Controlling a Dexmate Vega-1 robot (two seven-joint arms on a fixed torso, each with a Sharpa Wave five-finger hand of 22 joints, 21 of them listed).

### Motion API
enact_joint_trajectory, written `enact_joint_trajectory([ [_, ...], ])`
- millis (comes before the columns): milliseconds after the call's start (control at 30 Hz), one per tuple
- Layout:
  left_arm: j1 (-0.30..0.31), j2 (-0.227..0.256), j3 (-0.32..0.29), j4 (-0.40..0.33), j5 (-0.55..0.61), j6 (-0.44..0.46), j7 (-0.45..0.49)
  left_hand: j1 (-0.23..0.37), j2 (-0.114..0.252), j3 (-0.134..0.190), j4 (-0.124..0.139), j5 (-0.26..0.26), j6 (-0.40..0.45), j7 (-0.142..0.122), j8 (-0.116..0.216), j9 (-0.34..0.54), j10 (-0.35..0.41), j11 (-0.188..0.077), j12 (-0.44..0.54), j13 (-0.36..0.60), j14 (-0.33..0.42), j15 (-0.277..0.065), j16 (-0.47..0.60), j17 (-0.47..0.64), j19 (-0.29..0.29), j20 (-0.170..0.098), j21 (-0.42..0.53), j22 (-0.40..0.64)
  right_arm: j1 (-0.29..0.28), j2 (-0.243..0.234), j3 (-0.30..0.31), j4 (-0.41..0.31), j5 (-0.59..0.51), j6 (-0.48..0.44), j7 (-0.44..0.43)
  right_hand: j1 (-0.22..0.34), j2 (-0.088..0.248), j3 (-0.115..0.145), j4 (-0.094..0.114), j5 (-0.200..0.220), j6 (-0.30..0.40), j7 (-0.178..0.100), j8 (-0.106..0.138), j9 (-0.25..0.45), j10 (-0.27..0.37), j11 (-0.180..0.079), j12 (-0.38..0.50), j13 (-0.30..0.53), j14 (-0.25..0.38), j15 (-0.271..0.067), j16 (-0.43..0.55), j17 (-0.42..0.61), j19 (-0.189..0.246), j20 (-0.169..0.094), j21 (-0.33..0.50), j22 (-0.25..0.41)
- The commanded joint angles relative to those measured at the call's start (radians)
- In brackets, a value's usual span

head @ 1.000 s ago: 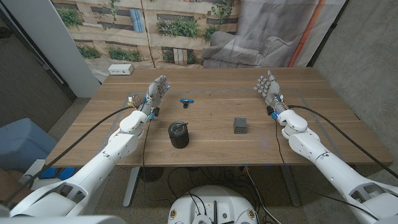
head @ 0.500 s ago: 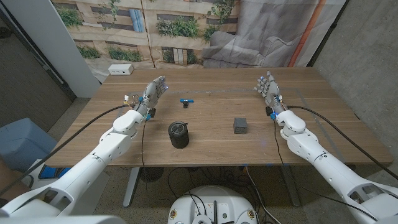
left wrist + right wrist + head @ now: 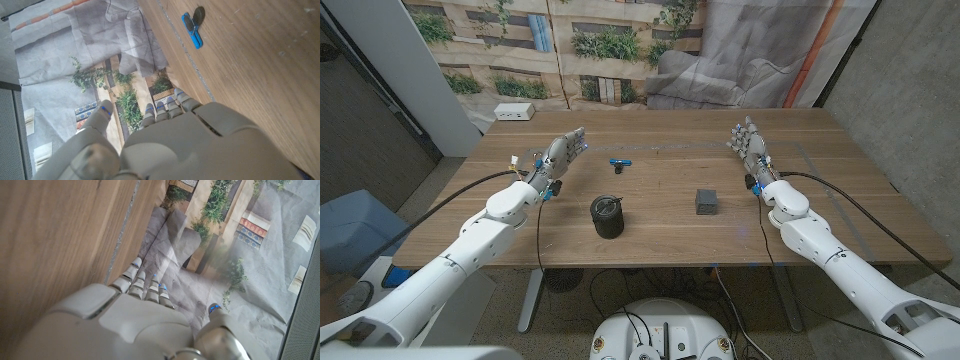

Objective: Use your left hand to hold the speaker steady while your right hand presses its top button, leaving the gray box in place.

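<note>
A dark cylindrical speaker stands upright near the table's front middle, its top button facing up. A small gray box sits to its right. My left hand hovers over the table's left side, behind and left of the speaker, fingers apart and holding nothing. My right hand is raised at the right, behind the gray box, fingers straight and apart, also empty. The left wrist view looks over the palm side of my left hand.
A small blue object lies behind the speaker, also seen as the blue object in the left wrist view. A white box sits at the far left corner. A printed backdrop hangs behind the table.
My left arm has swung outward to the left and the hand has tilted, fingers now pointing more to the right. The right hand has barely moved.
</note>
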Motion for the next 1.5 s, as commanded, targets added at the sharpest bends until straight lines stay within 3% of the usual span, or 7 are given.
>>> enact_joint_trajectory([
  [33,0.09,0.077,-0.037,-0.127,0.036,0.008,0.046,0.029,-0.016,0.003,-0.045,0.0,0.01,-0.018,0.013,0.002,0.014,-0.019,0.001,0.001,0.017,-0.034,0.003,0.005,0.012,-0.045,-0.002,0.003,-0.002,-0.017,-0.005,-0.013,-0.02,0.008,0.011,-0.004,0.004,0.001,-0.005,0.005,-0.005,-0.001,0.002,0.002,-0.005,-0.005,0.005,-0.001,-0.009,-0.002,0.005,-0.002,0.006,-0.004,-0.004,0.002],
  [300,0.145,0.141,-0.066,-0.192,0.04,0.031,0.039,0.066,-0.027,0.007,-0.098,0.002,0.032,-0.029,0.022,0.002,0.039,-0.036,0.003,0.001,0.038,-0.048,0.005,0.005,0.023,-0.052,0.0,0.003,-0.003,-0.021,-0.012,-0.026,-0.023,-0.015,0.01,-0.002,0.005,0.002,-0.007,0.005,-0.007,-0.002,0.002,0.002,-0.009,-0.007,0.004,-0.006,-0.011,-0.006,0.006,-0.009,0.007,-0.006,-0.012,0.002],
  [467,0.168,0.179,-0.087,-0.205,0.043,0.024,0.015,0.086,-0.033,0.008,-0.113,0.003,0.042,-0.04,0.025,0.002,0.055,-0.047,0.005,0.002,0.05,-0.058,0.006,0.006,0.036,-0.053,0.002,0.003,-0.008,-0.012,-0.017,-0.038,-0.039,-0.021,-0.021,-0.002,0.006,0.003,-0.008,0.006,-0.008,-0.002,0.002,0.002,-0.011,-0.009,0.004,-0.008,-0.011,-0.007,0.007,-0.011,0.007,-0.009,-0.016,0.002],
  [733,0.199,0.225,-0.126,-0.209,0.028,-0.007,-0.042,0.113,-0.047,0.006,-0.122,0.002,0.035,-0.052,0.022,0.003,0.051,-0.055,-0.002,0.002,0.043,-0.063,0.0,0.006,0.042,-0.064,0.0,0.002,-0.02,0.002,-0.02,-0.065,-0.068,-0.035,-0.085,0.0,0.008,0.004,-0.01,0.006,-0.012,-0.001,0.001,0.001,-0.012,-0.01,0.005,-0.011,-0.011,-0.008,0.007,-0.016,0.01,-0.01,-0.022,0.002],
  [1367,0.365,0.368,-0.233,-0.278,0.009,-0.03,-0.162,0.165,-0.083,-0.001,-0.124,0.004,0.006,-0.065,0.015,0.003,0.026,-0.061,-0.013,0.003,0.017,-0.073,-0.006,0.007,0.025,-0.09,-0.008,0.002,-0.052,-0.021,-0.024,-0.152,-0.132,-0.096,-0.17,0.002,0.012,0.007,-0.014,0.007,-0.025,-0.001,-0.001,0.001,-0.02,-0.009,0.004,-0.018,-0.013,-0.008,0.009,-0.027,0.015,-0.011,-0.036,0.002],
  [1500,0.409,0.363,-0.266,-0.283,-0.002,-0.042,-0.156,0.179,-0.095,-0.002,-0.124,0.005,0.0,-0.07,0.015,0.004,0.023,-0.063,-0.013,0.003,0.013,-0.075,-0.005,0.007,0.03,-0.107,-0.006,0.002,-0.052,-0.022,-0.03,-0.16,-0.143,-0.103,-0.174,0.003,0.013,0.007,-0.015,0.007,-0.027,0.0,-0.001,0.001,-0.023,-0.009,0.004,-0.019,-0.014,-0.006,0.009,-0.03,0.016,-0.011,-0.039,0.002],
])
